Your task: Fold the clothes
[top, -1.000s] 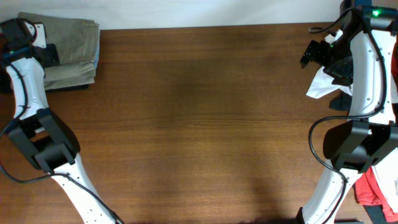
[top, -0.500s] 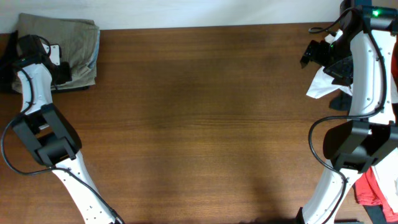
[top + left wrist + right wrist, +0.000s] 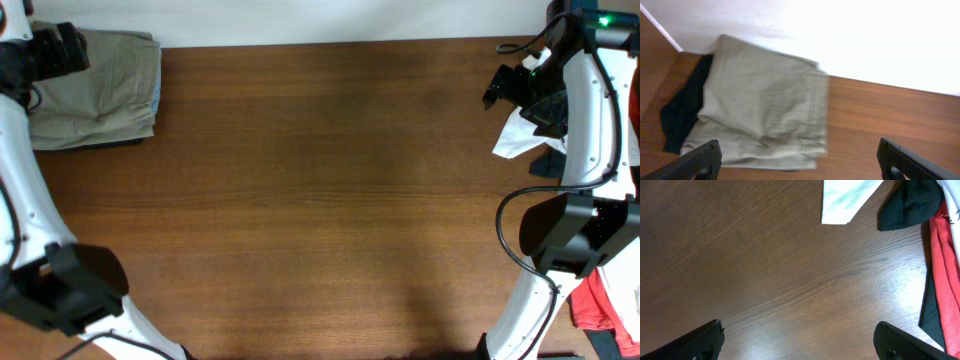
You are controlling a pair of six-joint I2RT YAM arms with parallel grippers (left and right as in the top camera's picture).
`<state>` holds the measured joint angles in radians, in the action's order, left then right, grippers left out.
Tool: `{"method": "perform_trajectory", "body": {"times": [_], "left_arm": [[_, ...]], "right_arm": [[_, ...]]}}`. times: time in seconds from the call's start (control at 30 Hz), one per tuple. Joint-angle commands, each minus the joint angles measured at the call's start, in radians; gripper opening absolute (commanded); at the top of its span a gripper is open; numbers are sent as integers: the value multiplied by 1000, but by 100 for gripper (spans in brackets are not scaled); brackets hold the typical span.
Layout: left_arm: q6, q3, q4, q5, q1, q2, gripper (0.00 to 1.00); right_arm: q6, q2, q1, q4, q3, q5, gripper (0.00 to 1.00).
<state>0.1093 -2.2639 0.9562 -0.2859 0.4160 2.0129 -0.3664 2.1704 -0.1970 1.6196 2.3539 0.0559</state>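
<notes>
The clothes lie in two groups. A folded khaki garment [image 3: 110,85] rests at the table's far left corner, on top of a dark piece [image 3: 684,107]. In the left wrist view the khaki stack [image 3: 765,115] lies below and ahead of my left gripper [image 3: 800,167], which is open and holds nothing. From overhead the left gripper [image 3: 72,50] hovers at the stack's far left edge. At the far right, my right gripper [image 3: 497,90] is open over bare wood beside a white cloth [image 3: 518,135]. The right wrist view shows the right gripper [image 3: 800,342] empty.
A black garment [image 3: 912,202] and a red one [image 3: 942,265] lie beside the white cloth [image 3: 845,197]. More red fabric [image 3: 598,300] sits at the near right edge. A pale wall [image 3: 865,35] borders the brown table [image 3: 320,200] at the back.
My left gripper has moved up from the khaki stack, which stays folded in place. The right arm has not moved.
</notes>
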Motion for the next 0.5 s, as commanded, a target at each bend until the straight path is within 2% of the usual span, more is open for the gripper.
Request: {"method": "perform_trajectory", "body": {"times": [0.0,0.17,0.47], "left_arm": [[-13,3,150,-240,3,-75,99],[-11,3,321,-367,3,-180,99],[-1,3,588,-373,3,-496,99]], "right_arm": [[-6,4,-6,0,-2,-12,99],[-6,4,-6,0,-2,-12,99],[-6,4,-6,0,-2,-13,99]]}}
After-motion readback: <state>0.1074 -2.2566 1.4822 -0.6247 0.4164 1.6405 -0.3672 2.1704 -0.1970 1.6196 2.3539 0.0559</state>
